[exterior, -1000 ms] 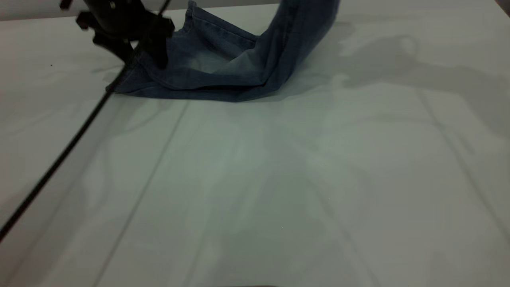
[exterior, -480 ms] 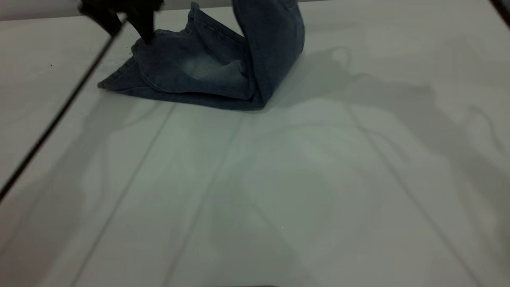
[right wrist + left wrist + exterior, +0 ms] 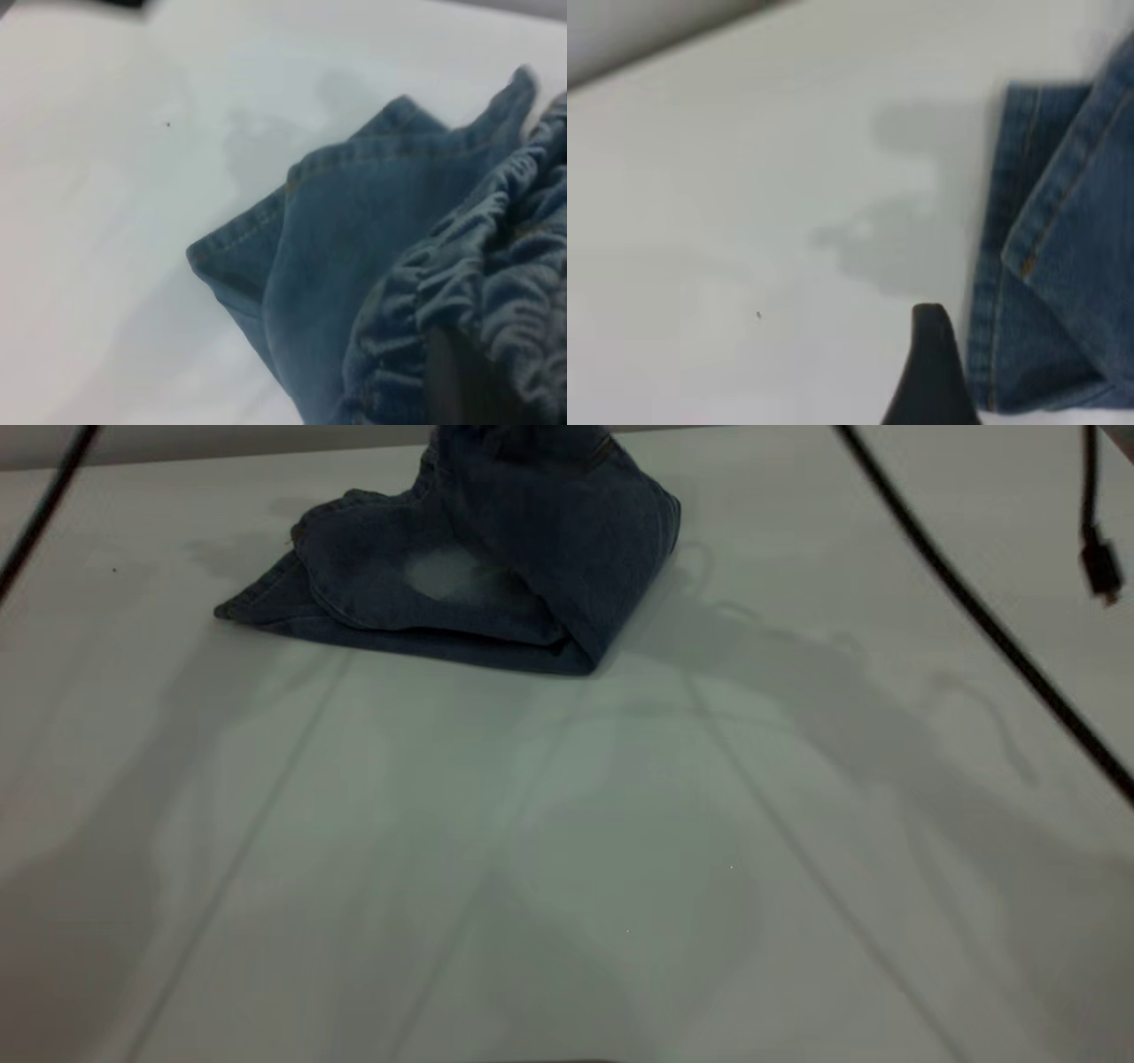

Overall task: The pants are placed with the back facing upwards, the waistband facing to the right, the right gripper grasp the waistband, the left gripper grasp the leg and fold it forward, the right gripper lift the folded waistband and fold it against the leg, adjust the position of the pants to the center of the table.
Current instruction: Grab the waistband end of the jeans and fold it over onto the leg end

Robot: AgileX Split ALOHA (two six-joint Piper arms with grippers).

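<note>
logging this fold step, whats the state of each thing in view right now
pants: folded lengthwise, waistband end raised over the legs, lower layers flat on the table
waistband: bunched, lifted, at the right gripper
left gripper: raised well above the leg hem, off the denim
table: bare under the pants

Pants (image 3: 496,593) on the table (image 3: 567,824), far side, left of centre

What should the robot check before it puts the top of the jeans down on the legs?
1. Waistband held by the right gripper: ok, elastic bunched around its finger.
2. Left gripper off the pants: ok, its fingertip is high above the table.
3. Bottom layers flat on the table: ok.
4. Hems lined up: not ok, one corner sticks out.
5. Cables away from the denim: ok.
</note>
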